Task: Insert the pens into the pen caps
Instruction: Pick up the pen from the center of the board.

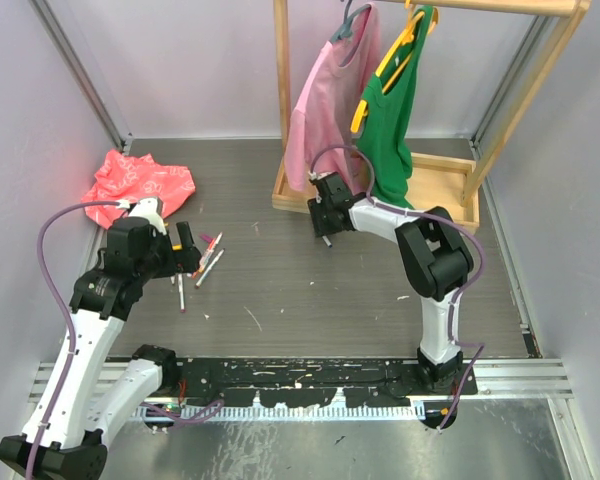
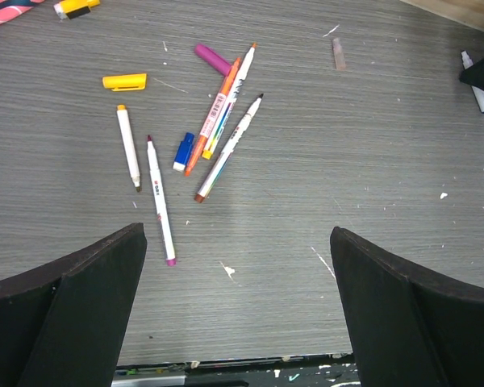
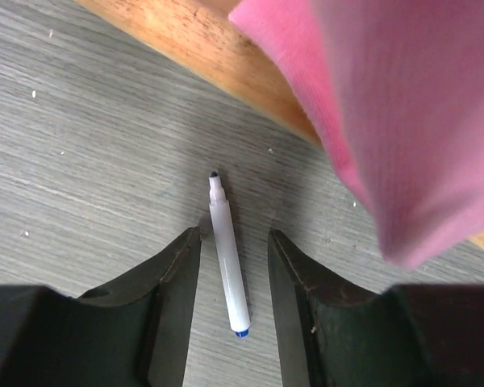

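A blue-ended pen [image 3: 228, 266] with a white barrel lies uncapped on the table, near the wooden rack base. My right gripper [image 3: 235, 235] straddles it, jaws partly closed, with a gap showing on each side of the barrel. Several other pens [image 2: 214, 117] lie loosely piled at the left, among a yellow cap [image 2: 124, 81], a purple cap [image 2: 213, 60] and a blue cap [image 2: 184, 151]. A pale pink cap [image 2: 337, 53] lies apart, farther right. My left gripper [image 2: 238, 232] hovers wide open just short of the pile, holding nothing.
A wooden clothes rack [image 1: 460, 190] stands at the back right, with a pink shirt [image 1: 330, 90] and a green top [image 1: 390, 110] hanging over my right gripper. A red patterned cloth [image 1: 140, 183] lies at the back left, with a yellow-and-black object [image 2: 77, 7] beside it.
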